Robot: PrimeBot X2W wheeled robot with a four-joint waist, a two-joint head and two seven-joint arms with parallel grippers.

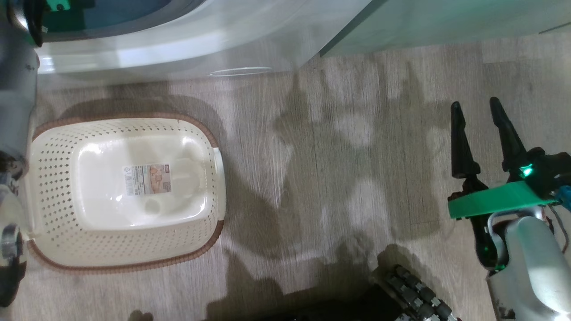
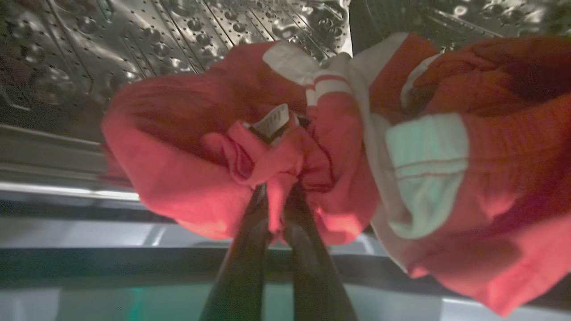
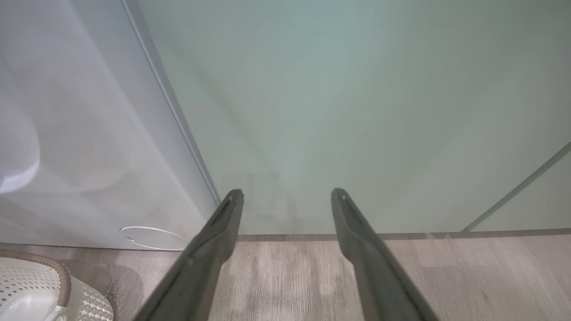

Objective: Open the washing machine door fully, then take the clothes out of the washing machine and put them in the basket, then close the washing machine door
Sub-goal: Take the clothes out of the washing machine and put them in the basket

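Note:
In the left wrist view the clothes (image 2: 187, 147), bright red with white stripes and panels, lie bunched inside the perforated steel drum (image 2: 134, 40). My left gripper (image 2: 276, 200) is shut on a fold of the red fabric, and its tips are buried in the cloth. The white washing machine (image 1: 178, 44) runs along the top of the head view. I cannot make out its door with certainty. The cream perforated basket (image 1: 53, 147) stands empty on the floor in front of the washer. Far to the right, my right gripper (image 1: 475, 107) hangs open above the floor, holding nothing.
Pale green cabinets (image 1: 446, 22) stand right of the washer, and my right gripper (image 3: 287, 194) faces them. The round service flap (image 3: 154, 238) sits low on the washer front. The basket's corner (image 3: 44, 276) shows at the lower left. My dark base (image 1: 415, 294) is at the bottom.

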